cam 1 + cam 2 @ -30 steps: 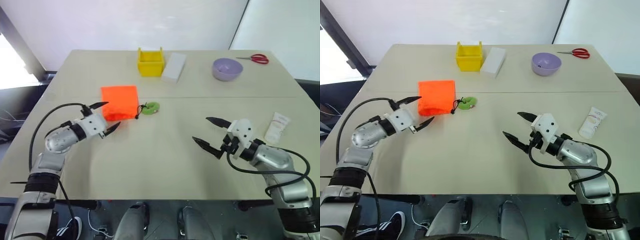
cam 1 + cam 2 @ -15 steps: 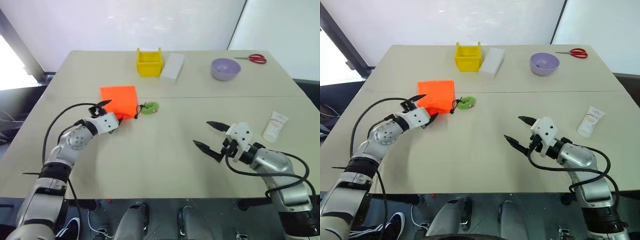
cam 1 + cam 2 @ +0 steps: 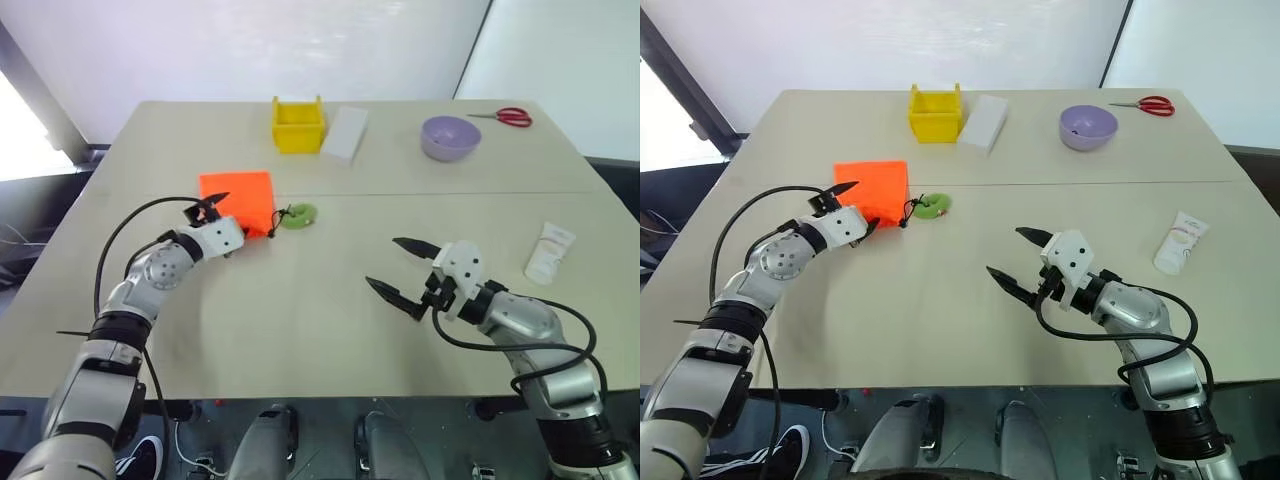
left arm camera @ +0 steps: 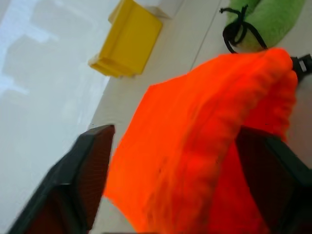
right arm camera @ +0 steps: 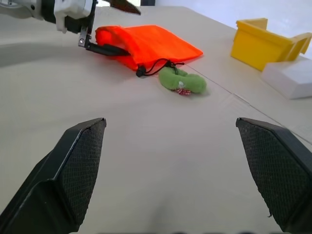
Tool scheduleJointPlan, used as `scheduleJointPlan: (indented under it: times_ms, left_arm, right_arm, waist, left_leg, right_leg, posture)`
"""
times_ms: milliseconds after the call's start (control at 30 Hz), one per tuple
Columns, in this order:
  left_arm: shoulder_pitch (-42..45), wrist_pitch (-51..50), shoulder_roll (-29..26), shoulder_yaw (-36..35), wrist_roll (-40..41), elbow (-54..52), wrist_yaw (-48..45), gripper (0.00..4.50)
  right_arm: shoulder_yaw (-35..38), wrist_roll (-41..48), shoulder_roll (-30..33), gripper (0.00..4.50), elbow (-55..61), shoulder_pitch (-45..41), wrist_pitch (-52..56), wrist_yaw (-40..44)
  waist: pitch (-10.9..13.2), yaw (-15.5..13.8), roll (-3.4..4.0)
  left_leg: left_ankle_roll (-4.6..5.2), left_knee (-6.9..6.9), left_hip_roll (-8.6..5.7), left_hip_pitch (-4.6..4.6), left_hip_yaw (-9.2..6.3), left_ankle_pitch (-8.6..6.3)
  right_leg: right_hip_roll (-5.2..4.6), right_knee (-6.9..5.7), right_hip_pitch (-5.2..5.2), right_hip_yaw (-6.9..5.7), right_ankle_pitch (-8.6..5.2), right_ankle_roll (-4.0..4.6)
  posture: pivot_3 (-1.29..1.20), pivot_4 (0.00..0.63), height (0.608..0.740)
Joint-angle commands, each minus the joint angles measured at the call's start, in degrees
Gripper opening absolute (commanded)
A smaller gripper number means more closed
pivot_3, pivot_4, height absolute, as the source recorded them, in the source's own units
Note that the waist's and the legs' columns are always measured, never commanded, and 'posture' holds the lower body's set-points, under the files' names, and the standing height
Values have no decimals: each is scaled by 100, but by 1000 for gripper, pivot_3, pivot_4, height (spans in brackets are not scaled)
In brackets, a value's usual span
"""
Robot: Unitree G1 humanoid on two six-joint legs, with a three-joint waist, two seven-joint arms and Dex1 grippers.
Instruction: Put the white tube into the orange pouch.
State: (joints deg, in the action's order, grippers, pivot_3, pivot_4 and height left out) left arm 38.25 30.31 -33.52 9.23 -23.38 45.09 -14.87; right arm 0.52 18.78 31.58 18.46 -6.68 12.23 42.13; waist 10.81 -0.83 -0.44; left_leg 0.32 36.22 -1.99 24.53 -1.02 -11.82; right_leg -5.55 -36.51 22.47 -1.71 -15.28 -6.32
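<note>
The orange pouch (image 3: 243, 197) lies flat left of the table's middle, its black cord running to a green ring (image 3: 298, 214). My left gripper (image 3: 222, 222) is open, and its fingers straddle the pouch's near corner. In the left wrist view the orange fabric (image 4: 195, 146) sits between the two fingers. The white tube (image 3: 551, 252) lies on the table at the right, well apart from the pouch. My right gripper (image 3: 382, 262) hovers open and empty over the table's middle right, to the left of the tube.
A yellow bin (image 3: 298, 125) and a white block (image 3: 345, 133) stand at the back middle. A purple bowl (image 3: 450, 137) and red scissors (image 3: 510, 117) are at the back right. A seam crosses the table (image 3: 330, 330) behind the pouch.
My left gripper has moved forward onto the pouch's near corner and its fingers are still open. The right gripper has shifted a little to the left, still open.
</note>
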Motion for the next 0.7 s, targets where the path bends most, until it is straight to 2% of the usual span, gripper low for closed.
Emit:
scheduleJointPlan:
  times_ms: [33,167,467,700]
  left_arm:
    - [95,-4,-7,40,-49,-133,132,2098]
    - [76,-80,-9,25,16,-201,135,153]
    - [69,-64,78,47,230,-407,-134,63]
    - [-304,-525,462,130,542,-1523,-728,63]
  right_arm:
    - [92,21,42,4500,165,-33,-41,10]
    - [98,-8,74,4500,155,11,-76,27]
    - [113,-26,88,4500,88,-16,-114,15]
    - [177,-71,119,4500,43,-22,-140,-10]
  waist:
    - [0,2,0]
    - [0,7,0]
    - [0,7,0]
    - [0,8,0]
  left_leg:
    - [0,0,0,0,0,0]
    - [0,0,0,0,0,0]
    - [0,4,0,-1,0,0]
    - [0,7,-2,0,2,0]
  right_leg:
    - [0,-1,0,0,0,0]
    - [0,-3,2,1,0,0]
    - [-1,-17,5,2,0,0]
    - [-8,-17,5,5,0,1]
  posture:
    - [0,150,740]
    - [0,150,740]
    - [0,150,740]
    - [0,150,740]
